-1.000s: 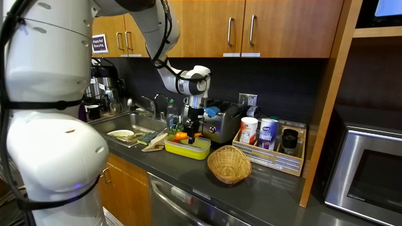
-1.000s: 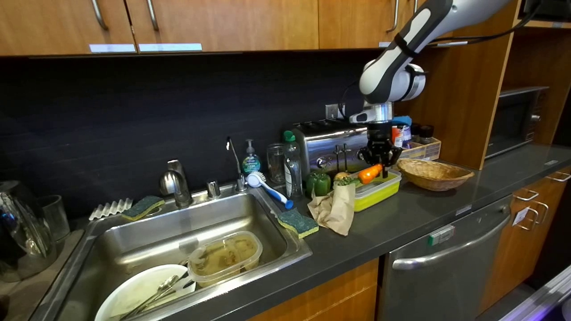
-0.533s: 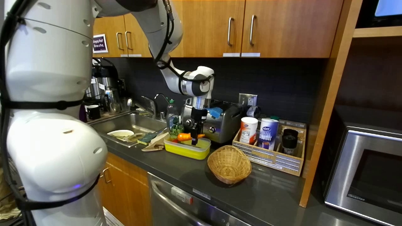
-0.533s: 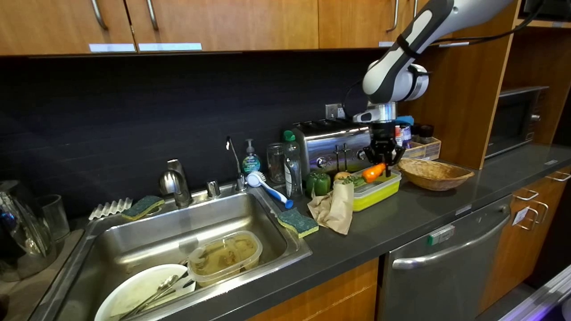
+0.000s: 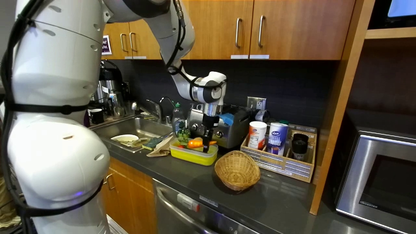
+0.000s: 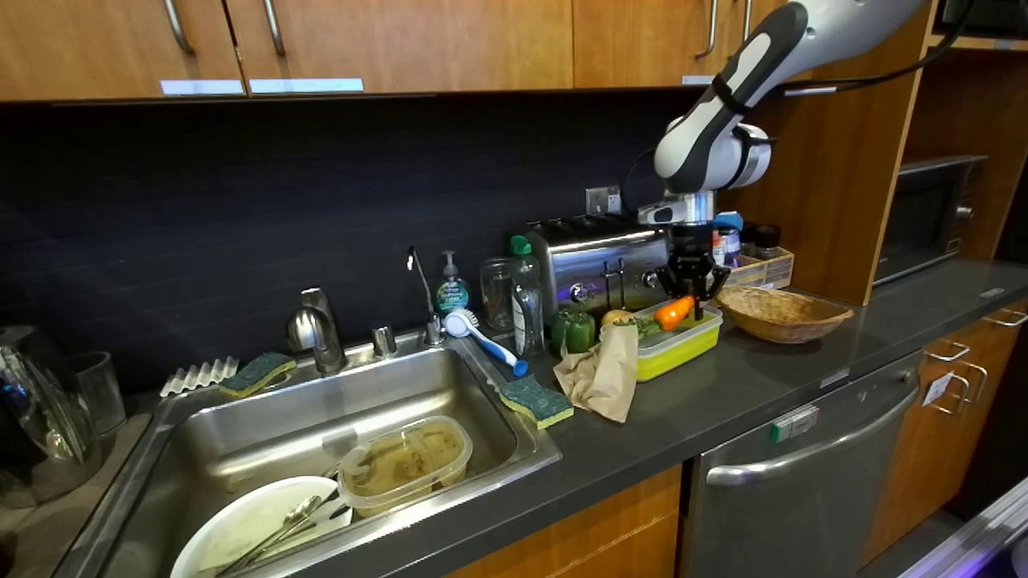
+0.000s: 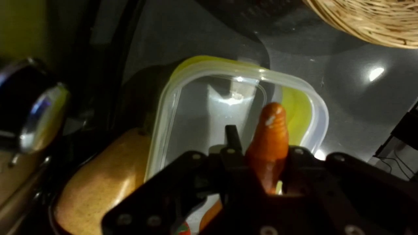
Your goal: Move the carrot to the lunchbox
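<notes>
The carrot (image 5: 195, 144) is bright orange with a green leafy top, and it also shows in an exterior view (image 6: 673, 315) and in the wrist view (image 7: 271, 133). My gripper (image 5: 206, 146) is shut on it, one finger on each side in the wrist view (image 7: 264, 147). The gripper points down, and the carrot lies roughly level across it. The lunchbox (image 5: 195, 158) is a yellow-green box with a pale rim on the counter, also in an exterior view (image 6: 679, 355). The carrot is over the lunchbox, close to rim height; I cannot tell whether it touches the box.
The woven basket (image 5: 238, 172) stands beside the lunchbox. The toaster (image 6: 598, 269) is close behind. A paper bag (image 6: 602, 373), a green pepper (image 6: 573, 331) and a pear (image 7: 101, 186) lie near it. A tray with canisters (image 5: 279, 162) stands beyond.
The gripper and carrot have shifted right and slightly down over the lunchbox in an exterior view. The carrot stays held. The lunchbox and basket have not visibly moved.
</notes>
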Robot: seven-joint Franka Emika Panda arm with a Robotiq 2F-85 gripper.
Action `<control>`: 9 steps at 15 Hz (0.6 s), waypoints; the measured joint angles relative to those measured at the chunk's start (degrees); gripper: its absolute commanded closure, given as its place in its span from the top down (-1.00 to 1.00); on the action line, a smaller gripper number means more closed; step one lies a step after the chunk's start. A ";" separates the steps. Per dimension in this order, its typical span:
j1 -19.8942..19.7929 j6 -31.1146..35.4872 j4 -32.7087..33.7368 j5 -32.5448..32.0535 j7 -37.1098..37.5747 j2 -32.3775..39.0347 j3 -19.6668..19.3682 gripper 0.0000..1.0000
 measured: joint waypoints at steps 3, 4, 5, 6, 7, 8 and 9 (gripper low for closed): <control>-0.09 0.04 1.12 0.02 -0.81 1.22 0.00 -0.88; -0.09 0.04 1.33 0.02 -0.89 1.32 0.01 -0.88; -0.09 0.04 1.56 0.03 -0.96 1.42 0.02 -0.88; -0.09 0.04 1.82 0.12 -0.98 1.55 0.05 -0.88; -0.09 0.04 2.02 0.30 -0.99 1.66 0.09 -0.88; -0.09 0.04 2.21 0.53 -1.00 1.76 0.15 -0.88; -0.09 0.04 2.43 0.66 -1.00 1.89 0.21 -0.88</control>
